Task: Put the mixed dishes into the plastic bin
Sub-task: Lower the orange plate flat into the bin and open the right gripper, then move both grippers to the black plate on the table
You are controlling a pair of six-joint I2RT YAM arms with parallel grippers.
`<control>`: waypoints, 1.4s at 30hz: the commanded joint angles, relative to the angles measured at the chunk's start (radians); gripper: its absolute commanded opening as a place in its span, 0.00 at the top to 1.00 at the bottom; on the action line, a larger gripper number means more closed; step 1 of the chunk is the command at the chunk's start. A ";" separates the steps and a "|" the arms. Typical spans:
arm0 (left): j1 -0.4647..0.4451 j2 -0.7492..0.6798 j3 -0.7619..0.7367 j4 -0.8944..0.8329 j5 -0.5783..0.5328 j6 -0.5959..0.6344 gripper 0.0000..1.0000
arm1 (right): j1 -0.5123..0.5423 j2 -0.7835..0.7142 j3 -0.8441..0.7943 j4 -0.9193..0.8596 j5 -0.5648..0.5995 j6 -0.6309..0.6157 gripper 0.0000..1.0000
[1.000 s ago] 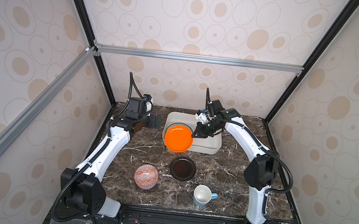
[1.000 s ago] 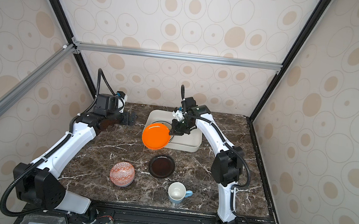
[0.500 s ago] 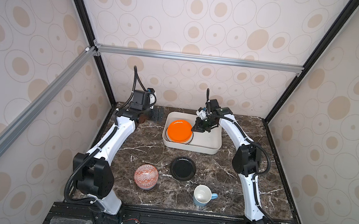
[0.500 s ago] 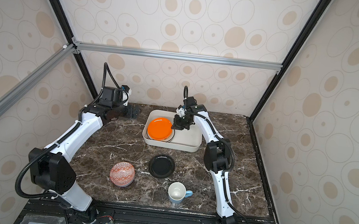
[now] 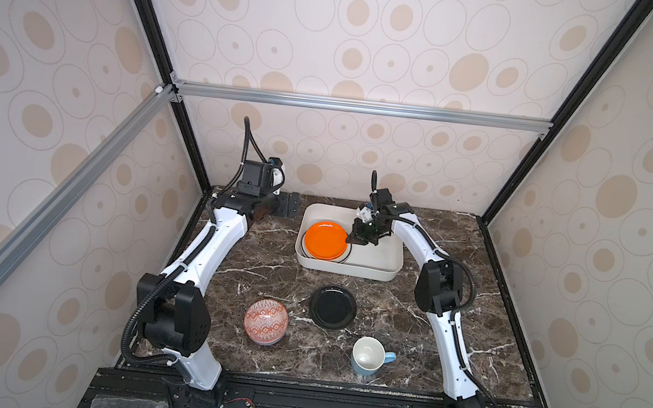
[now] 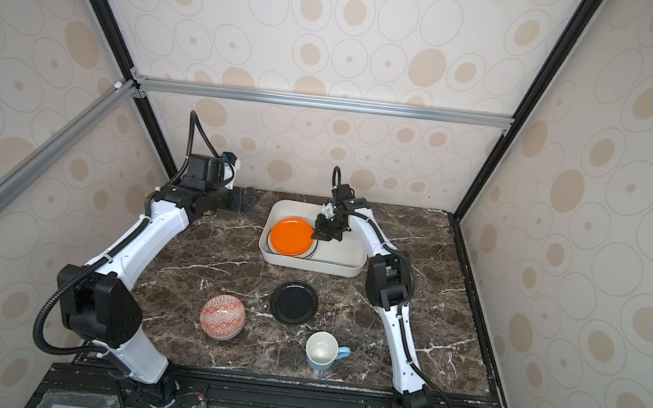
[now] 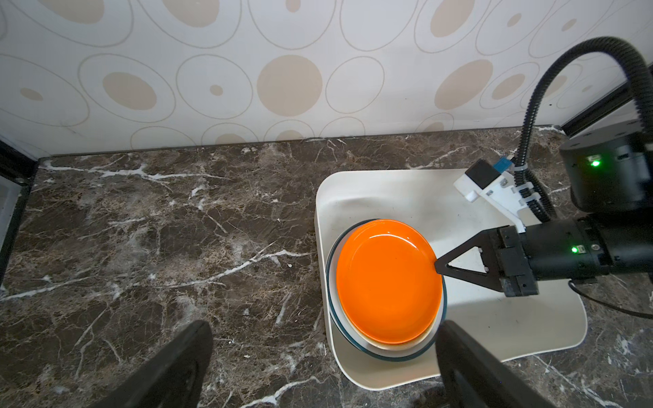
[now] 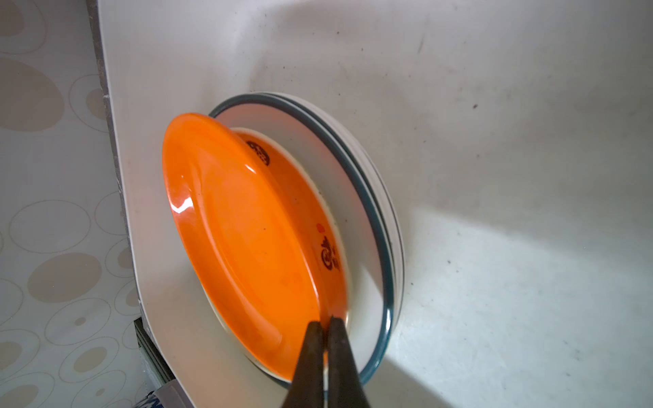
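The plastic bin [image 5: 377, 257] [image 6: 340, 252] [image 7: 494, 318] [image 8: 494, 176] stands at the back middle of the table. In its left half lies a white plate with a dark-green rim [image 8: 318, 141] [image 7: 399, 353]. Tilted over that plate is an orange plate [image 5: 325, 240] [image 6: 292, 235] [image 7: 385, 282] [image 8: 240, 240], and my right gripper [image 5: 351, 239] [image 6: 316, 235] [image 7: 438, 267] [image 8: 327, 319] is shut on its rim. My left gripper [image 5: 289, 207] [image 6: 243, 200] [image 7: 323, 332] is open and empty, left of the bin. Up front stand a patterned bowl [image 5: 265, 320] [image 6: 222, 315] and a light-blue mug [image 5: 368, 356] [image 6: 323, 349].
A black plate [image 5: 332, 307] [image 6: 295, 302] lies on the marble table between the bin and the mug. The back wall runs close behind the bin. Black frame posts stand at both back corners.
My right gripper has carried the orange plate from over the bin's front-left edge down into the bin, above the white plate. The left arm has drawn back toward the back-left corner.
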 commanded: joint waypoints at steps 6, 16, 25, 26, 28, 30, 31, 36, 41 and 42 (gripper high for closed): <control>0.014 -0.039 -0.034 0.006 0.027 0.030 0.01 | 0.000 -0.028 -0.009 -0.029 0.018 -0.004 0.69; 0.015 -0.107 -0.123 0.033 0.072 0.017 0.01 | 0.010 -0.226 -0.145 -0.136 0.112 -0.097 0.68; 0.014 -0.241 -0.348 0.074 0.160 -0.030 0.01 | 0.109 -0.538 -0.543 -0.147 0.204 -0.138 0.68; 0.015 -0.262 -0.382 0.086 0.175 -0.047 0.01 | 0.122 -0.567 -0.595 -0.136 0.213 -0.130 0.68; 0.013 -0.301 -0.443 0.109 0.203 -0.080 0.01 | 0.141 -0.614 -0.696 -0.096 0.213 -0.109 0.68; 0.008 -0.343 -0.505 0.128 0.226 -0.114 0.01 | 0.162 -0.654 -0.794 -0.051 0.204 -0.080 0.68; 0.004 -0.362 -0.528 0.131 0.229 -0.125 0.01 | 0.172 -0.666 -0.827 -0.033 0.204 -0.072 0.68; -0.023 -0.475 -0.613 0.100 0.221 -0.147 0.01 | 0.200 -0.695 -0.955 0.040 0.212 -0.043 0.68; -0.040 -0.582 -0.659 0.036 0.188 -0.164 0.01 | 0.200 -0.674 -1.022 0.111 0.188 -0.025 0.68; -0.040 -0.601 -0.663 0.022 0.183 -0.170 0.01 | 0.200 -0.665 -1.028 0.119 0.186 -0.025 0.68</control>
